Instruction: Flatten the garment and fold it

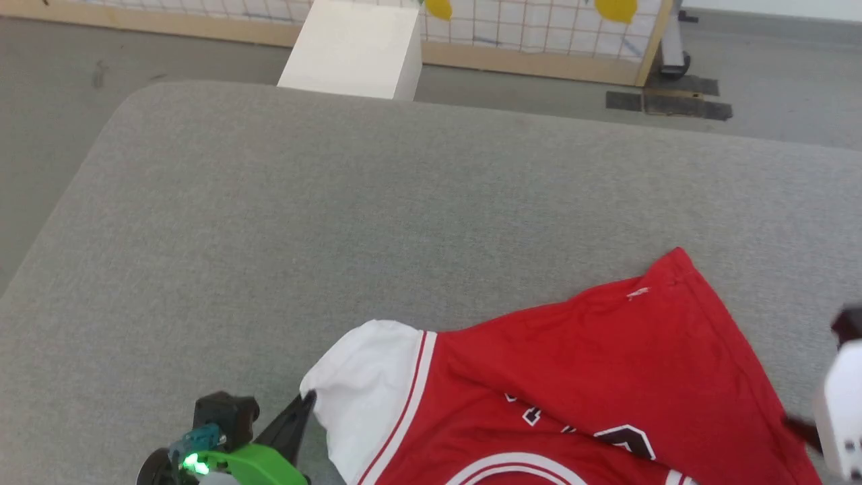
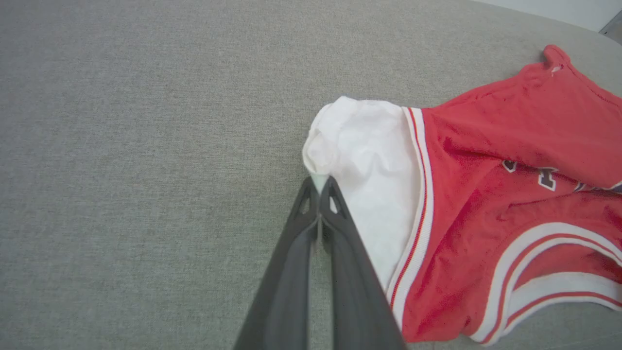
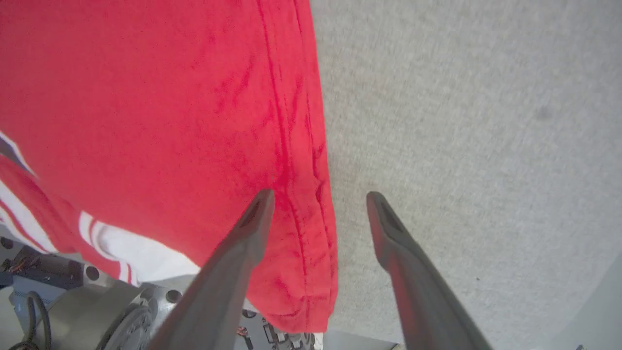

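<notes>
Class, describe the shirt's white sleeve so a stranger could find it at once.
A wide grey fabric surface carries a red shirt. At the shirt's left end lies the sleeve, pinched by the left gripper. Unlike the red body, it is plain white beyond a striped seam.

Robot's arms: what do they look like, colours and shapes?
The left gripper and right gripper each have two long dark grey jaws tapering to narrow tips, with cut-outs near the ends. A bright green collar with a lit green light sits behind the left one. The right forearm is cased in white.
</notes>
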### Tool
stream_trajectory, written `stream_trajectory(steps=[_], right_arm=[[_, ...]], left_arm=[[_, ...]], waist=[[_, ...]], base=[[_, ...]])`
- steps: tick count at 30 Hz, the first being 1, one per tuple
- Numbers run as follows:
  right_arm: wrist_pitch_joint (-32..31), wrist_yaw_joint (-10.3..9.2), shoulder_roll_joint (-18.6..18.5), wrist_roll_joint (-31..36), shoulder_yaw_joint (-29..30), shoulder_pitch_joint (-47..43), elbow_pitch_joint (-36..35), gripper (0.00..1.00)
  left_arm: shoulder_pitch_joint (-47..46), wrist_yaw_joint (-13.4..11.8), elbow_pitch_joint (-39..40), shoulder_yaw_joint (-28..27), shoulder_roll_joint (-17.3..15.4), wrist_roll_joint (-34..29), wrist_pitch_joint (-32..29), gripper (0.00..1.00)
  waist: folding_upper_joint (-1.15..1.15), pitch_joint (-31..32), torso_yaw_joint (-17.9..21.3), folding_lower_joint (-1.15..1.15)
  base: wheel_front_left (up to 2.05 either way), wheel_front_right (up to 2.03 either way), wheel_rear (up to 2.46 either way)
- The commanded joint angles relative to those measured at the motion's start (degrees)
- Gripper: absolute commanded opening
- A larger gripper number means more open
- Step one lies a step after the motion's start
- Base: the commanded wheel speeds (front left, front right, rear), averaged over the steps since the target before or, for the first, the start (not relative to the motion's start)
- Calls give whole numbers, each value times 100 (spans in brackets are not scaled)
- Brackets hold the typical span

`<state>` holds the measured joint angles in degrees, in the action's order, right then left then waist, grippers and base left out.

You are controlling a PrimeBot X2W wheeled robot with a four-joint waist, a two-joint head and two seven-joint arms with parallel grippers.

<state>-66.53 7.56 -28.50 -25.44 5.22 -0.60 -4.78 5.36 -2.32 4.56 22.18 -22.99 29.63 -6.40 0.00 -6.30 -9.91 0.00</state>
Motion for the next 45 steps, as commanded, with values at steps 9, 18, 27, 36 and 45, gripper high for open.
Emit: stream_trajectory(steps=[9,18,27,36,45], right_arm=[[138,-8,95,391,-560,1858,597,100],[254,-8,77,914,-930,2871,1770,100],[67,-8,-114,925,-1585,2666,2537,100],[143,-8,-223,671,-1830,2539,2649,0],[1382,-8,-131,547,-1766,2997,2657,0]], left_arm=[[-408,-3,431,178,96,-209,12,0],[-658,36,529,408,302,-299,66,0],[-763,58,359,474,377,-279,136,0],[-789,26,253,431,346,-240,172,0],[-837,-35,245,254,170,-231,216,0]], waist=[[0,-753,-603,0],[0,-1329,-1058,0],[0,-1457,-1225,0],[0,-1408,-1106,0],[0,-869,-729,0]], base=[[0,0,0],[0,0,0],[0,0,0],[0,0,0],[0,0,0]])
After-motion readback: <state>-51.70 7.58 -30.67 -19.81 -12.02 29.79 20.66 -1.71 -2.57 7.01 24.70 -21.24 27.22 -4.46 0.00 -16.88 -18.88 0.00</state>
